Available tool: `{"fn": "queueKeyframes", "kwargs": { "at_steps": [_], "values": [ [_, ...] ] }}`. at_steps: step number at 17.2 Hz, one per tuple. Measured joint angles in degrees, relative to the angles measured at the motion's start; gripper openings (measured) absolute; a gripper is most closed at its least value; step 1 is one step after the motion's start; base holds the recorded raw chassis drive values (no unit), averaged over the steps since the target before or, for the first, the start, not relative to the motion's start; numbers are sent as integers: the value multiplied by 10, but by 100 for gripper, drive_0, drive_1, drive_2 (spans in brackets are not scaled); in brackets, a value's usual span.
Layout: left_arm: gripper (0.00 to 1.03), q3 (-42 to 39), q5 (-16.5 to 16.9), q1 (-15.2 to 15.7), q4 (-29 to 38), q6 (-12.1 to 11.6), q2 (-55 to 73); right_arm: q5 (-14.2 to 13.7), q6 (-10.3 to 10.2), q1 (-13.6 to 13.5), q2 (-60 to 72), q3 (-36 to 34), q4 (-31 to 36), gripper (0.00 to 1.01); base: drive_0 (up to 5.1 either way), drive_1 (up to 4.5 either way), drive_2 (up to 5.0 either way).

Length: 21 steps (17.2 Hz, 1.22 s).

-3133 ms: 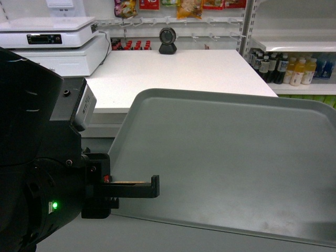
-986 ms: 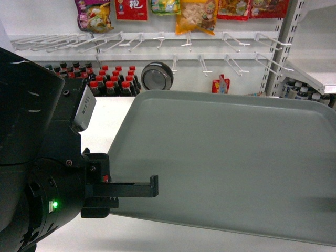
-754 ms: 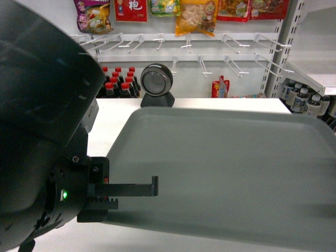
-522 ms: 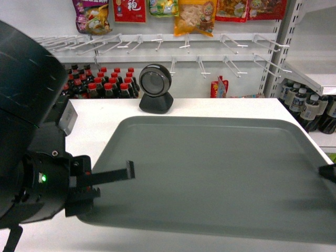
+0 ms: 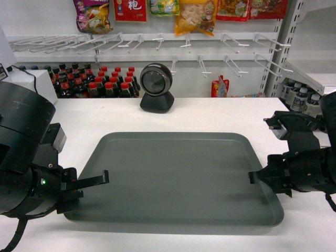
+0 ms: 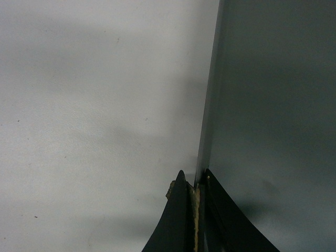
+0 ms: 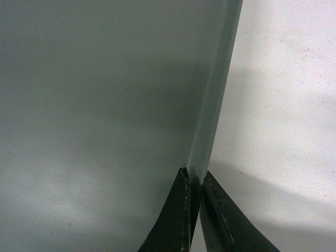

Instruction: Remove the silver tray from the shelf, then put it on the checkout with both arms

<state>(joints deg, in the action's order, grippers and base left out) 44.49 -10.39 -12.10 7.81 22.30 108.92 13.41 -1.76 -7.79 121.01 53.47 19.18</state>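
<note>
The tray (image 5: 176,176) was a large, flat, matte grey-green rectangle with rounded corners and a low raised rim, bare of any marking. It lay on the white worktop (image 5: 210,113), in front of the round black scanner (image 5: 156,88) on its stand, its long sides running left to right.

The left hand (image 5: 100,179) met the tray at its left short edge, and the left wrist view showed its two dark fingers (image 6: 178,220) pinched on the rim, one on the outer side and one on the inner. The right hand (image 5: 254,177) met the opposite short edge, and the right wrist view showed its fingers (image 7: 176,220) likewise clenched over the rim. The tray spanned the space between the two hands, held at both ends.

Behind the worktop stood rows of red-capped bottles (image 5: 102,84).
</note>
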Motion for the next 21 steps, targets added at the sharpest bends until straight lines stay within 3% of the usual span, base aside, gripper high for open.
{"fn": "queueKeyframes", "kwargs": {
  "at_steps": [3,6,8,9,10,11,12,13,14,16,18,19,21],
  "values": [
    [3,12,4,6,3,-15,23,-34,-4,-14,10,16,-18,3,0,0,0],
    [27,15,-31,11,6,-18,21,-40,12,-14,5,0,8,30,0,0,0],
    [45,-1,-63,5,23,-22,-37,-30,18,9,-43,-36,54,49,0,0,0],
    [54,-17,-103,-13,64,-35,-90,-33,16,22,-83,-58,106,56,0,0,0],
    [64,-21,-152,-44,93,-54,-152,-97,16,22,-98,-91,274,49,0,0,0],
    [60,-50,-132,-64,237,-95,-205,-153,16,23,-115,-124,379,40,0,0,0],
    [49,-97,-74,-71,362,-145,-253,-178,16,22,-134,-186,467,29,0,0,0],
    [36,-163,-49,-43,450,-181,-282,-179,16,29,-155,-250,524,16,0,0,0],
    [25,-214,-43,-16,478,-195,-287,-179,16,36,-184,-281,542,5,0,0,0],
    [2,-276,-14,6,485,-209,-331,-172,16,37,-263,-335,548,2,0,0,0],
    [1,-309,9,26,486,-213,-402,-163,16,50,-320,-391,539,2,0,0,0],
    [1,-333,18,38,469,-213,-424,-140,16,75,-355,-412,529,2,0,0,0],
    [1,-364,34,54,444,-213,-469,-137,16,78,-418,-442,498,2,0,0,0]
  ]
}}
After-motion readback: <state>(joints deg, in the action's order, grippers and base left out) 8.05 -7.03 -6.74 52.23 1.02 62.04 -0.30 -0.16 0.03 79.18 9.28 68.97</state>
